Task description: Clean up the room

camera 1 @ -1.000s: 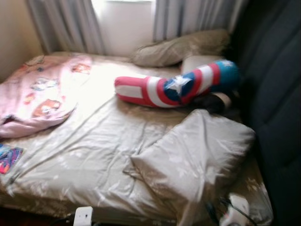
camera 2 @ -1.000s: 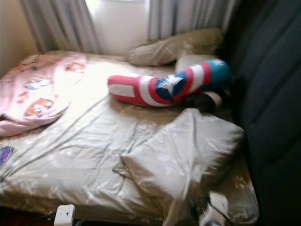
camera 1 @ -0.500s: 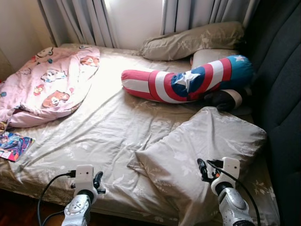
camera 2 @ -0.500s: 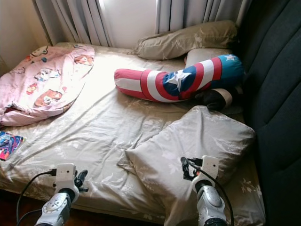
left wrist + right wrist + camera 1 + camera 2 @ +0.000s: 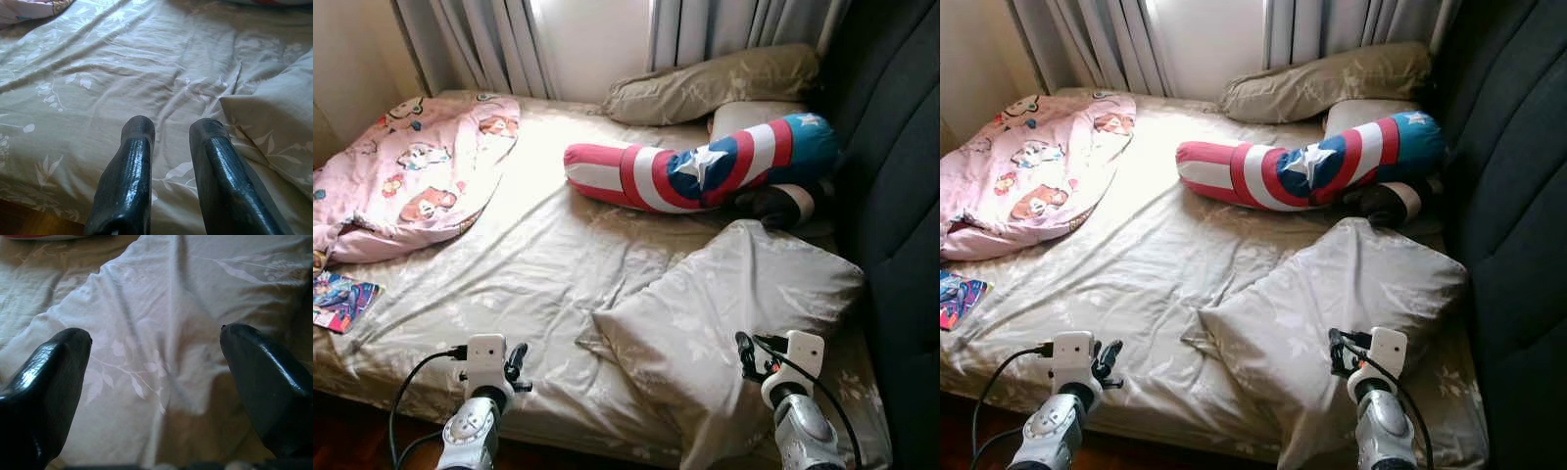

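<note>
The loose pillow (image 5: 734, 313) lies lower right of frame on the bed (image 5: 509, 284), my right tool (image 5: 751, 354) spread wide over it, so gripping it seems next, while my left tool (image 5: 517, 364), fingers slightly parted, hovers over open sheet near the bed's front edge.

Right gripper (image 5: 155, 340) spread wide, black fingers (image 5: 46, 377) far apart (both glossy). Between and beyond them, a pale leaf-printed pillow (image 5: 161, 333); past it, rumpled beige sheet (image 5: 34, 289).
</note>
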Available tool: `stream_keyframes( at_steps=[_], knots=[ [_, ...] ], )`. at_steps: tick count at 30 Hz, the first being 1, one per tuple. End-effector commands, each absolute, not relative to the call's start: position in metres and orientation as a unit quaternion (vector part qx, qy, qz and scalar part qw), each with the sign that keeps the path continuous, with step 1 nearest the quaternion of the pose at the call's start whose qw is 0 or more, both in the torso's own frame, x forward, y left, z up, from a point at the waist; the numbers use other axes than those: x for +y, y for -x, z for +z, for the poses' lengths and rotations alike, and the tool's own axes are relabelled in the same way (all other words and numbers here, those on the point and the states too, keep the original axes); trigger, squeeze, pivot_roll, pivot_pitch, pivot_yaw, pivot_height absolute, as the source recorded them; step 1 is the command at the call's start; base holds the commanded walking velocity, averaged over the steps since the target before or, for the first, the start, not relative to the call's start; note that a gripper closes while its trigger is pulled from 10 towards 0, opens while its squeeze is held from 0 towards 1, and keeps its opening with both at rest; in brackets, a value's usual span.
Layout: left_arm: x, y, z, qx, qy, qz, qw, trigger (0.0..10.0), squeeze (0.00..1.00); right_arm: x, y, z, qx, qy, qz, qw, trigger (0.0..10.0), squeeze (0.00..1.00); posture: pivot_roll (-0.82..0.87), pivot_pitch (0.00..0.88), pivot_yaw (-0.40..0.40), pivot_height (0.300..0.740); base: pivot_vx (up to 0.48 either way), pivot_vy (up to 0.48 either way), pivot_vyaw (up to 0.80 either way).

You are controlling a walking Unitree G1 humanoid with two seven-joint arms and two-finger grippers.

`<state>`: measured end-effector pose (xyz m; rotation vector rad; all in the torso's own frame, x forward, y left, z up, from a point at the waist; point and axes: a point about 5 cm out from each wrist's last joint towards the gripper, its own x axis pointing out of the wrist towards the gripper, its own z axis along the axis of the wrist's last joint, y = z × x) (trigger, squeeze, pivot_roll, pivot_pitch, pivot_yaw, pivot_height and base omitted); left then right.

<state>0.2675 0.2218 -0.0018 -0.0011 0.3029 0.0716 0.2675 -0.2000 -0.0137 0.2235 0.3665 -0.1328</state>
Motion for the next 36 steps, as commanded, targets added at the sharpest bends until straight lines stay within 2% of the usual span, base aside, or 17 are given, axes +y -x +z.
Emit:
stream_keyframes(
  at_steps=[1, 18, 22, 31, 36],
  knots=[
    [0.223, -0.270, 0.002, 0.140, 0.000, 0.034, 0.990, 10.0, 0.00, -0.202, -0.264, -0.016, 0.186, -0.105, -0.070, 0.974, 10.0, 0.00, -0.04, 0.045, -0.032, 0.685, 0.000, 0.000, 0.00],
    [0.215, -0.274, 0.004, 0.129, 0.022, 0.026, 0.991, 10.0, 0.00, -0.204, -0.266, -0.015, 0.196, -0.098, -0.052, 0.974, 10.0, 0.00, -0.03, 0.057, -0.076, 0.685, 0.000, 0.000, 0.00],
    [0.213, -0.274, 0.004, 0.129, 0.022, 0.027, 0.991, 10.0, 0.00, -0.205, -0.267, -0.014, 0.196, -0.096, -0.052, 0.975, 10.0, 0.00, -0.03, 0.051, -0.077, 0.685, 0.000, 0.480, 0.00],
    [0.211, -0.274, 0.004, 0.131, -0.003, 0.006, 0.991, 10.0, 0.00, -0.202, -0.270, -0.013, 0.195, -0.098, -0.049, 0.975, 10.0, 0.00, -0.02, 0.040, -0.072, 0.685, 0.000, 0.000, 0.00],
    [0.209, -0.276, 0.005, 0.130, -0.012, -0.002, 0.991, 10.0, 0.00, -0.202, -0.269, -0.015, 0.199, -0.101, -0.051, 0.973, 10.0, 0.00, -0.02, 0.032, -0.065, 0.685, 0.000, 0.399, 0.00]
  ],
)
